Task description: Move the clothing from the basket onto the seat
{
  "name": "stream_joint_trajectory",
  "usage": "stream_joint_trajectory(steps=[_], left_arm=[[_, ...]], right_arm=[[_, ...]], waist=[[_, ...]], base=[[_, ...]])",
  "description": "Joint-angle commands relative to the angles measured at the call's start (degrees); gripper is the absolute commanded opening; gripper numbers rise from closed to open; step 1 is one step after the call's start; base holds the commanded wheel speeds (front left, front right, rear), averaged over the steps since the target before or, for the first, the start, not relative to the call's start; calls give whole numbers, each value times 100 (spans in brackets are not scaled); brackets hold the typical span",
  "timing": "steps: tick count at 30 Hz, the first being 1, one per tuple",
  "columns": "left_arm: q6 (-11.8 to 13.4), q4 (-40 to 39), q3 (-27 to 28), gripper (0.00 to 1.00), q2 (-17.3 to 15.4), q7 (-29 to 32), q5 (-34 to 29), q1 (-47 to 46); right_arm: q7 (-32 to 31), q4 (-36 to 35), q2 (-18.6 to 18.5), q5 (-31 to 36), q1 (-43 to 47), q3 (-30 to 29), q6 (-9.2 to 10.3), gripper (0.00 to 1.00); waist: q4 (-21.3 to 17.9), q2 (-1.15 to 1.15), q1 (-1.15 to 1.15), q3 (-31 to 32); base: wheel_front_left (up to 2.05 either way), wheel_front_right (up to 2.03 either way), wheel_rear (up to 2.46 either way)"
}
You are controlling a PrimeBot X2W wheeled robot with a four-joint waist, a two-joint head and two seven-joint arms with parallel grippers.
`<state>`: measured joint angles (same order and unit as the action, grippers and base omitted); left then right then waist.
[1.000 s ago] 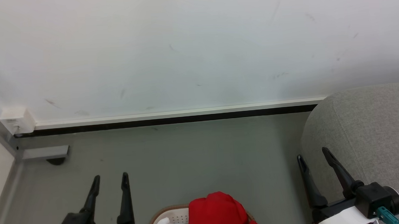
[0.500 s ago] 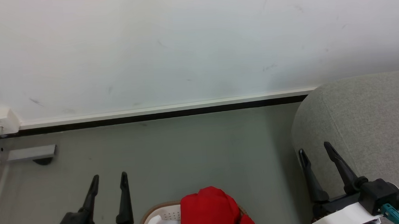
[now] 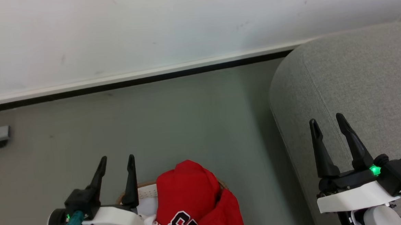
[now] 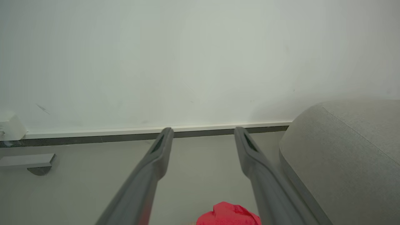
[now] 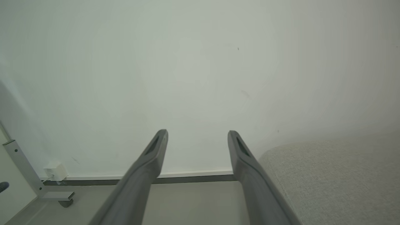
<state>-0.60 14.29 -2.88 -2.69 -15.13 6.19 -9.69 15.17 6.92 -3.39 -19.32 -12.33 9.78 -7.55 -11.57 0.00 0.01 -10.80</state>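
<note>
- The left gripper point(image 3: 117, 158), two long dark fingers on a white wrist, sits at the lower left of the head view. Its fingers are spread wide and nothing lies between them.
- A round white plastic laundry basket point(image 3: 147, 190), pierced with small holes and edged by a brown rim, stands on the plain grey floor point(image 3: 187, 120) at the bottom centre. The left gripper's inner finger overlaps its rim (whether they touch cannot be told).
- A red fabric garment point(image 3: 187, 192) with black-and-white lettering is heaped in the basket, rising above the rim and spilling over its right side.
- A large upholstered seat point(image 3: 356, 77) in light grey woven cloth, with rounded edges, takes up the right side. A strip of floor separates it from the basket.
- The right gripper point(image 3: 326, 118) shows at the lower right, in front of the seat's left part. Its fingers are also wide apart and hold nothing.
- A white wall point(image 3: 148, 26) with a pale skirting strip runs behind.
</note>
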Motion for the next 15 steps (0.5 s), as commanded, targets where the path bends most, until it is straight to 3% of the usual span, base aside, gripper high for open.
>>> stream_joint_trajectory(steps=[1, 8, 15], left_arm=[[-35, 89, 9, 100, -47, -4, -109, -110], [-350, 1070, -87, 100, -209, -4, -212, -703], [-568, 2683, -273, 100, -506, 10, -203, -1427]], right_arm=[[-2, -60, 11, -42, -117, -19, 12, 100], [-2, -268, 35, -260, -392, -139, 12, 100], [-2, -595, 46, -398, -748, -359, 12, 100]], waist=[[-255, 0, -1, -328], [-541, 0, -1, -1064], [-802, 0, -1, -1788]], base=[[0, 0, 0], [0, 0, 0], [0, 0, 0]])
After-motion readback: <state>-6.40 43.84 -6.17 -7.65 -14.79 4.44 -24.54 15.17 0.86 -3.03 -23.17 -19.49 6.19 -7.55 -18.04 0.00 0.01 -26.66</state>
